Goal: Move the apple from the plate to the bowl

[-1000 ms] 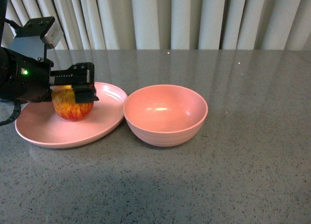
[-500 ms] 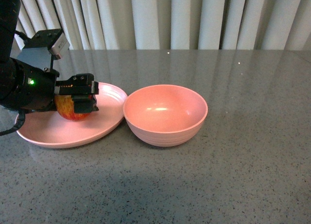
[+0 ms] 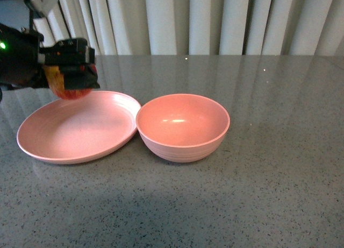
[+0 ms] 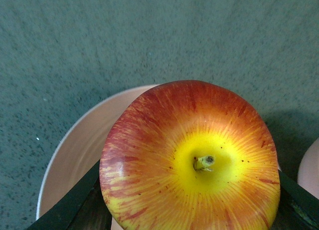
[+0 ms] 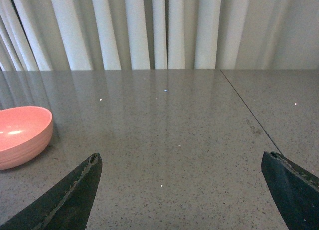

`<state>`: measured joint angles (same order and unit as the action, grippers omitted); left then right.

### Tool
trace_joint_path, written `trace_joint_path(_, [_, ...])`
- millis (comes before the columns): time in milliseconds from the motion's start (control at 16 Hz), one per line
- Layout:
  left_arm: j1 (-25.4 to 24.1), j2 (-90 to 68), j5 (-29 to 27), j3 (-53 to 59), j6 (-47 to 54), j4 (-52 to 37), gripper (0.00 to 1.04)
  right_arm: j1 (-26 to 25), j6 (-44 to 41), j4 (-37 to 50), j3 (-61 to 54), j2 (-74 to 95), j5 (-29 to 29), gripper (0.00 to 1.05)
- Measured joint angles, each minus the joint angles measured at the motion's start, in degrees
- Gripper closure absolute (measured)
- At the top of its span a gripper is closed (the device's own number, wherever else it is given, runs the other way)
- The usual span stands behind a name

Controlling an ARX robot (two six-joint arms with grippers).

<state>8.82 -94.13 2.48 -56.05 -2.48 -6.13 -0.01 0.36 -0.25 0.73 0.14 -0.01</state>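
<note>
The apple (image 3: 69,93), red streaked with yellow-orange, hung in the air to the left of the bowl (image 3: 183,124) and above the level of its rim, clamped between the jaws of the left gripper (image 3: 71,76); the dark fingers pressed on opposite sides of the fruit at about its widest part, and the left wrist view showed its yellow dimple and short stem (image 4: 204,162) facing up toward the camera; it touched nothing but the fingers. Below it, on the bowl's left, lay the shallow pink plate (image 3: 75,132), bare, its near rim touching the bowl's wall or just short of it, which the front view did not settle. The bowl itself stood empty on the grey speckled table (image 3: 258,194), with pale curtains (image 3: 215,22) behind it. The right gripper (image 5: 179,160) waited well off to the bowl's right, its jaws wide apart and holding nothing. The apple looked firm and fairly weighty for its size, with a smooth, likely slick skin; a round shape of that kind probably slips if gripped off-centre, so a hold across the middle, as here, seemed soundest; the flesh would likely bruise if dropped from height, so the carry rightward to the bowl seemed to call for a low release inside its deep walls.
</note>
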Motion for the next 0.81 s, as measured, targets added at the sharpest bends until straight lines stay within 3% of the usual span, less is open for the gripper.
trace_joint_path(125, [1.1, 3.2, 0.0, -0.5, 0.1, 0.8, 0.35, 0.0, 0.0, 0.0, 0.0, 0.0, 0.0, 0.07])
trace_joint_path(500, [15.3, 8.2, -1.0, -3.5, 1.4, 2.3, 0.35, 0.0, 0.0, 0.0, 0.0, 0.0, 0.0, 0.07])
trace_joint_path(812, [20.8, 3.3, -2.3, -4.0, 0.9, 1.3, 0.35, 0.0, 0.0, 0.0, 0.0, 0.0, 0.0, 0.07])
